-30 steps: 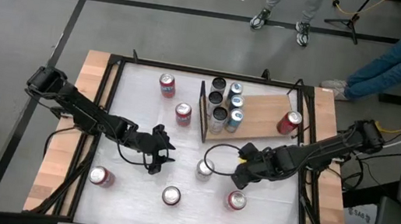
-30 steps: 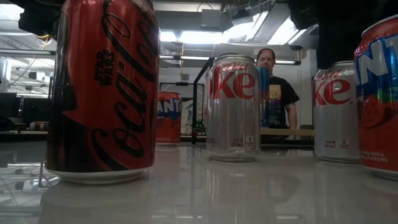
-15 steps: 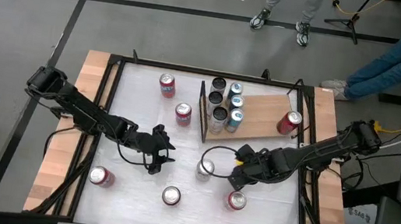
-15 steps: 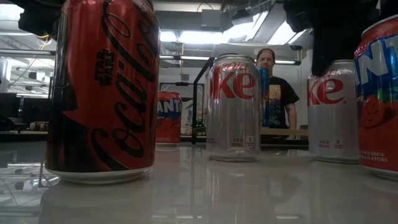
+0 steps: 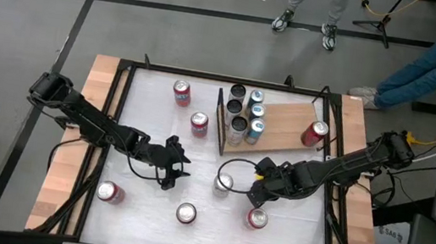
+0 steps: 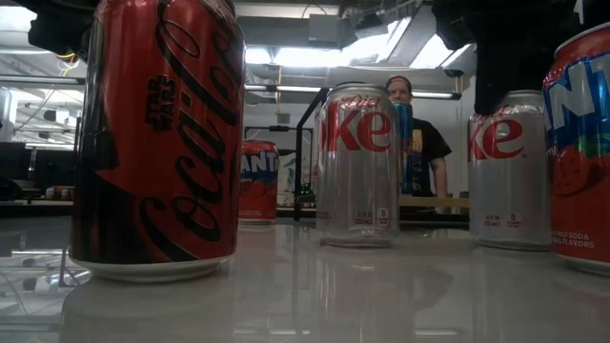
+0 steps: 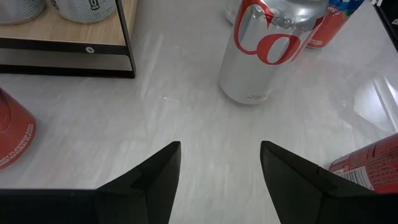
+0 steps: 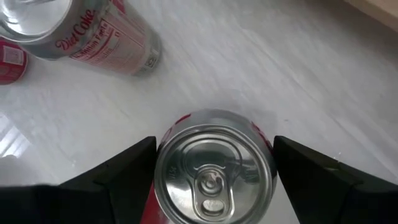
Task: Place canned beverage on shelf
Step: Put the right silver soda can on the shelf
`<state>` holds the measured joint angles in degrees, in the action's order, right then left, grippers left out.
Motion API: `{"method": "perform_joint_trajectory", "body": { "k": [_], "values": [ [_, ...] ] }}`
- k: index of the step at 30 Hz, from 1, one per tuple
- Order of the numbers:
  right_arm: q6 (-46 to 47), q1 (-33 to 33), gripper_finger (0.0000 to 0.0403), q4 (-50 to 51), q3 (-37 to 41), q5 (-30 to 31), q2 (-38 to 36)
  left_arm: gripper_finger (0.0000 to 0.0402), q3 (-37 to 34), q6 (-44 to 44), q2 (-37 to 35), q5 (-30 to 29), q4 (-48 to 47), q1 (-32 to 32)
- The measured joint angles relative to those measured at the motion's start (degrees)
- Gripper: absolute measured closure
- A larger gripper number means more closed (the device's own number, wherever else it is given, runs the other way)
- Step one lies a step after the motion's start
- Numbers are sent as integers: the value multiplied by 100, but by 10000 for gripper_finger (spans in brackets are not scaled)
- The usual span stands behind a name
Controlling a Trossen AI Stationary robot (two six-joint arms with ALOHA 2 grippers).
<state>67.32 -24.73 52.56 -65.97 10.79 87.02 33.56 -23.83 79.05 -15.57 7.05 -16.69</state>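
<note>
A silver Diet Coke can (image 8: 214, 168) stands upright on the white table, at the right in the low view (image 6: 505, 171). My right gripper (image 8: 214, 140) hangs open over it, slanting down, with one finger on each side of the can's top. In the high view this gripper (image 5: 253, 189) hides the can. My left gripper (image 5: 171, 167) waits open and empty left of the middle (image 7: 221, 146). The wooden shelf (image 5: 286, 123) lies at the far right, with several cans beside its black frame (image 5: 220, 121) and a red can (image 5: 314, 133) at its other end. My right gripper has its fingers (image 8: 127, 168) on either side of the can's upper wall (image 8: 163, 155), coming from above at a slant. I cannot tell whether either finger touches the can. The can stands upright on the table.
A second Diet Coke can (image 5: 223, 183) stands just left of my right gripper. Red cans stand near the front edge (image 5: 186, 213), (image 5: 257, 218), (image 5: 110, 192) and at the far left (image 5: 182, 91), (image 5: 199, 124). People stand beyond the table's far side.
My right gripper has shifted a little toward the table's left, and a finger now hangs over the can's top in the low view. The Diet Coke can under it has slid slightly toward the table's left and stays upright.
</note>
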Motion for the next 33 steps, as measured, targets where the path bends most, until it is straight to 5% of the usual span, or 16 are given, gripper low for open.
{"method": "perform_joint_trajectory", "body": {
  "k": [33],
  "values": [
    [-145,0,95,116,-257,-559,-13,189,0,0,0,0,0,0]
  ]
}}
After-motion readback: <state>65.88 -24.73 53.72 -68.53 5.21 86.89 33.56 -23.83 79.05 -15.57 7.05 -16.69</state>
